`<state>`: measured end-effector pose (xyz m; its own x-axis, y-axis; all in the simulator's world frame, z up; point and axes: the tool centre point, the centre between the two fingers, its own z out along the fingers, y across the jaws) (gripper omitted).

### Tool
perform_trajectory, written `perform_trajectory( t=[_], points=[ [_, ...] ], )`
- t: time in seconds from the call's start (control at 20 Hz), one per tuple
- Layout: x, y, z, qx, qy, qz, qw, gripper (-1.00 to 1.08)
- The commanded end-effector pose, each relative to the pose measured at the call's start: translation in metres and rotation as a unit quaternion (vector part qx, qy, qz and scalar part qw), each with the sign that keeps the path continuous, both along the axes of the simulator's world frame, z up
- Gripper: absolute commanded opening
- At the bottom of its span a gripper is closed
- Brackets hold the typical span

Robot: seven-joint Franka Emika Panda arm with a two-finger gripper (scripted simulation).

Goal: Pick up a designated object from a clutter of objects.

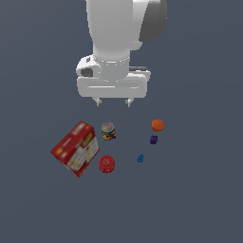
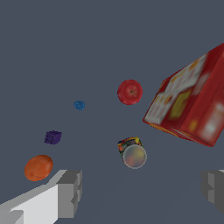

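While the gripper (image 1: 113, 102) is held wide open and empty above the table (image 1: 199, 199), the purple lump (image 1: 153, 139) is seen just beside the orange ball (image 1: 157, 125), toward the exterior view's right. Being tiny and blocky, it is judged light and rigid, best pinched across opposite flat faces.

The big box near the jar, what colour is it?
Red box with yellow and white panels; clearest in the wrist view.
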<state>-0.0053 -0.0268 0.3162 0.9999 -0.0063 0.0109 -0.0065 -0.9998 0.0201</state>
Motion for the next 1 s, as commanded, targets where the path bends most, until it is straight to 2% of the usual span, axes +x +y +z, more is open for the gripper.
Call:
perform_trajectory(
  t=[0.0, 0.6, 0.95],
  points=[
    [0.0, 0.0, 0.0, 0.0, 0.0, 0.0, 1.0, 1.0],
    [0.005, 0.001, 0.015, -0.005, -0.01, 0.023, 0.9997, 1.0],
    [0.009, 0.012, -0.001, -0.005, -0.009, 0.015, 0.9998, 1.0]
  ],
)
